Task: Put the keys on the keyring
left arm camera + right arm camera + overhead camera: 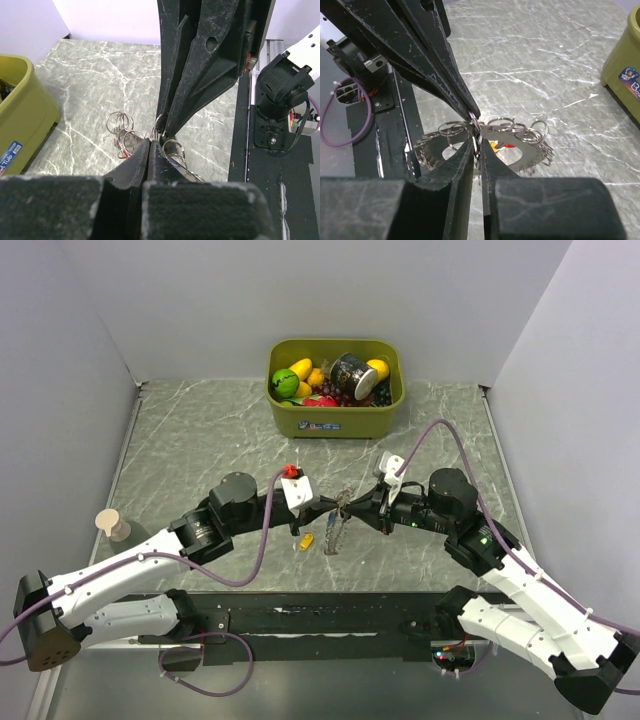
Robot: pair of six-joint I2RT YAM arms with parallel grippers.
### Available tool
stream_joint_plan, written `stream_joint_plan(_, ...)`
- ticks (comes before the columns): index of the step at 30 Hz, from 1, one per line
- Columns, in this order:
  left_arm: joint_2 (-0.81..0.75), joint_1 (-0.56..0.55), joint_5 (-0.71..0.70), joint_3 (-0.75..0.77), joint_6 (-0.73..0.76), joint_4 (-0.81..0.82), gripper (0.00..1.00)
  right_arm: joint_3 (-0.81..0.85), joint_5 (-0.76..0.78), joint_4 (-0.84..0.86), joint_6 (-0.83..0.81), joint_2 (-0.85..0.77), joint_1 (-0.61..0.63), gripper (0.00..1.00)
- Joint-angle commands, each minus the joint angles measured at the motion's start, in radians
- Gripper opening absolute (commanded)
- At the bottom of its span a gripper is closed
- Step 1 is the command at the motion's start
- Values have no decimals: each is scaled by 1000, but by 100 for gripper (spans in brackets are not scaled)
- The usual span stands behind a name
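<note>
The keyring [334,527], a grey metal ring hung with many small wire loops, hangs well above the table between my two grippers. In the right wrist view the keyring [525,156] spreads below the fingers. My left gripper [150,142] is shut, its tips pinching one loop. My right gripper [479,140] is shut on a neighbouring loop, tip to tip with the left one. A yellow key [306,541] lies on the table beside the ring. A yellow key [494,145] and a red key [509,145] show through the ring's hole.
An olive bin [335,418] with toy fruit and a can stands at the back centre. A small beige spool [113,525] sits at the left edge. A black mat [330,615] runs along the near edge between the arm bases.
</note>
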Motion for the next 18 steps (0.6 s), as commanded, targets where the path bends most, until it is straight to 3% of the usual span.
stream_joint_plan(1, -54, -3, 6, 11, 10, 121, 1, -12, 17, -9, -9, 3, -7, 18)
stream_joint_plan(8, -63, -1, 15, 2, 13, 127, 1, -9, 13, -2, -10, -7, -8, 39)
stream_joint_plan(14, -54, -1, 31, 5, 15, 116, 1, -50, 1, 115, -9, -141, -8, 58)
stream_joint_plan(18, -42, -1, 44, 14, 13, 112, 1, -33, -18, 130, 2, -158, -8, 61)
